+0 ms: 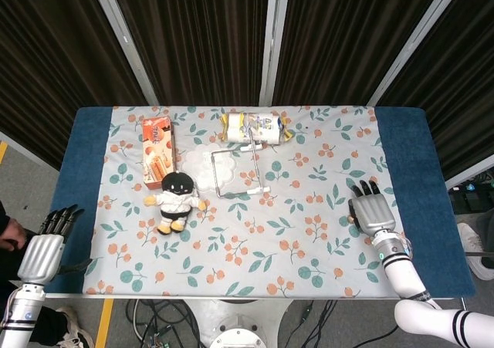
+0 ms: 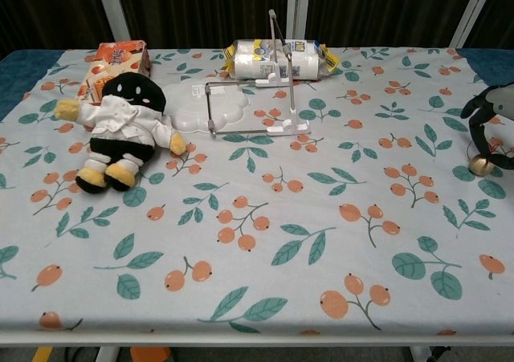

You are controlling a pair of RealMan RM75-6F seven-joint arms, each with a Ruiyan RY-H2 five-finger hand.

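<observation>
place: lab-style recording booth | signs: dark curtains (image 1: 208,39) with metal frame poles (image 1: 274,39) hanging behind the table (image 1: 432,170) | loose cables (image 1: 166,321) trailing on grey floor beneath

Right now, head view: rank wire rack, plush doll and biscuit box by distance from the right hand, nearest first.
1. wire rack: centre of the table, left of the right hand.
2. plush doll: further left, at about the hand's depth.
3. biscuit box: far left, toward the back.
</observation>
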